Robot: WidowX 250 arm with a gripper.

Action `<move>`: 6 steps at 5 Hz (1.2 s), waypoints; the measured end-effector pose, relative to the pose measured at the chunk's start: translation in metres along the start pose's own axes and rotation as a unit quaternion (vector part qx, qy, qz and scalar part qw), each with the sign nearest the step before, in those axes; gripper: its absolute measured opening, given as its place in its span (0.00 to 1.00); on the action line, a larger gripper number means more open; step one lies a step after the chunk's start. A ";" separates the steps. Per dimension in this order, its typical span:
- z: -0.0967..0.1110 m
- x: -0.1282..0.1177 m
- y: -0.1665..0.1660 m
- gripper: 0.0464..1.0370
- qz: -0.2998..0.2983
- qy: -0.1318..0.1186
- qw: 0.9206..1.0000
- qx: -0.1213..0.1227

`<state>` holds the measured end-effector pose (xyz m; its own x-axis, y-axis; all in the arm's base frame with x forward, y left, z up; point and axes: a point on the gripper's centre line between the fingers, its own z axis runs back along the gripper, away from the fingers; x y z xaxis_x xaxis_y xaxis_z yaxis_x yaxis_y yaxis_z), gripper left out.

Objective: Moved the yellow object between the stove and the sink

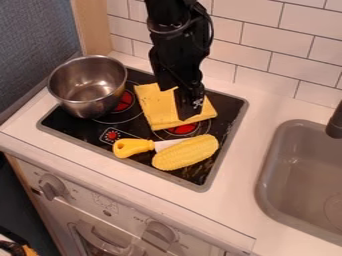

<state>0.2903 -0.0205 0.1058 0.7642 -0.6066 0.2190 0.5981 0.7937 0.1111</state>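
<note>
We have the black gripper right over the folded yellow cloth on the stove!
Open or closed, we can't tell from here, folks; in front of that cloth we see the yellow corn up against the yellow-handled knife, with the metal pot at the stove's left and the gray sink off to the right.

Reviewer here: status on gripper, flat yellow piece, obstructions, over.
Black two-finger gripper at flat yellow piece, contact unclear. Piece on black stovetop, short of grey sink. Ridged yellow toy corn, yellow-handled knife nearby, likely outside its path.
</note>
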 end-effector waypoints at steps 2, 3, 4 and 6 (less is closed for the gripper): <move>-0.014 0.003 -0.015 0.96 -0.040 0.021 0.999 -0.018; -0.023 0.006 -0.015 0.96 -0.052 0.023 0.998 -0.013; -0.039 -0.002 -0.024 0.96 -0.054 0.029 0.998 -0.029; -0.069 -0.016 -0.036 0.96 -0.035 0.037 0.998 -0.048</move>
<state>0.2736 -0.0425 0.0316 0.7327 -0.6656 0.1421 0.6689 0.7427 0.0297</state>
